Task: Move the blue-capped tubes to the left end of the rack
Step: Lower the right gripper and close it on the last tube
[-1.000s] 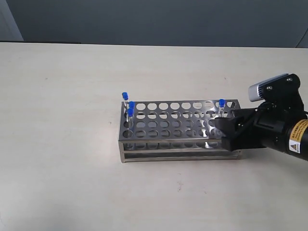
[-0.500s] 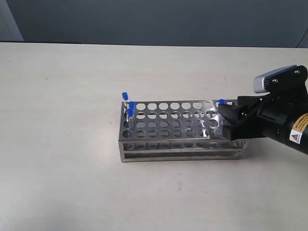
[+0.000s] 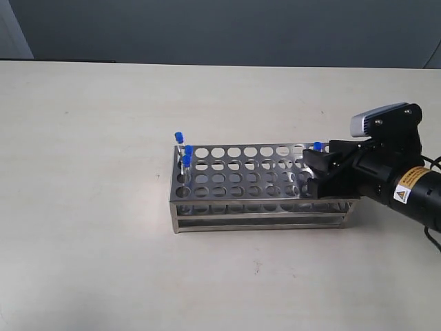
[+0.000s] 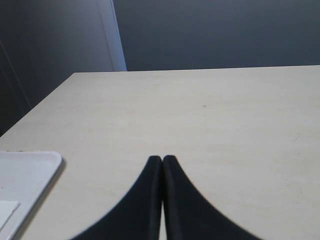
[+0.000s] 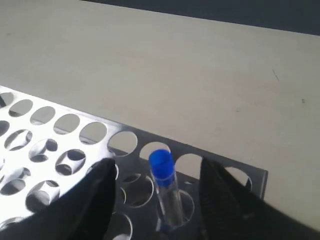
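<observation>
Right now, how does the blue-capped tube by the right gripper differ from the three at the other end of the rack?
The lone tube stands near the right end of the rack; the three tubes cluster at its left end. The lone tube sits between the open fingers of the right gripper, ungripped; the three tubes have no gripper near. All four stand in rack holes with blue caps.

3 tubes [image 3: 188, 149] in rack [image 3: 255, 207] L end — 4th tube [image 3: 318, 146] R end, within right gripper [image 3: 313, 172].

Your right gripper [image 3: 313, 174] is hanging low and level with its jaws half open; your left gripper [image 4: 162, 161] is sitting fully closed.
</observation>
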Robot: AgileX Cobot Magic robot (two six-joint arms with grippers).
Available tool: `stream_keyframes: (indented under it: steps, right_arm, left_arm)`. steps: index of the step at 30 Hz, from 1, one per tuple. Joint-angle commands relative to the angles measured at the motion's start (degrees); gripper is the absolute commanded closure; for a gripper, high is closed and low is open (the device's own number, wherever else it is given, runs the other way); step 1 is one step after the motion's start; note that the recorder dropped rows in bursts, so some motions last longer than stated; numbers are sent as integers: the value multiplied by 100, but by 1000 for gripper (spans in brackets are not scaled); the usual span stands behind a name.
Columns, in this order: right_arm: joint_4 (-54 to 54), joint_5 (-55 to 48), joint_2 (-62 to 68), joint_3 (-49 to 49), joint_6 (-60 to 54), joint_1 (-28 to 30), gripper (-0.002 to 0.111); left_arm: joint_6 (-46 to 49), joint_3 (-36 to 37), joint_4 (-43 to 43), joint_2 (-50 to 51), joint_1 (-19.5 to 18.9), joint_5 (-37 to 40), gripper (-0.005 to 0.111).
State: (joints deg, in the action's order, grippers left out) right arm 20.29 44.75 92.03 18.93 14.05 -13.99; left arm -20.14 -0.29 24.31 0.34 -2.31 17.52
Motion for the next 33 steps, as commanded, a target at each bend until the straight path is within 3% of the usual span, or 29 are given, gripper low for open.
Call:
stream_keyframes:
  steps: [1, 7, 13, 33]
  right_arm:
    - [-46, 108, 214, 218, -84, 21, 59]
    - [-30, 58, 369, 423, -73, 21, 64]
    - [-76, 58, 369, 423, -48, 21, 108]
    - [-143, 43, 113, 423, -32, 21, 108]
  left_arm:
    - [-30, 9, -12, -34, -13, -11, 106]
    - [-30, 9, -12, -34, -13, -11, 106]
    - [-30, 9, -12, -34, -13, -11, 106]
    - [-30, 9, -2, -34, -13, -11, 106]
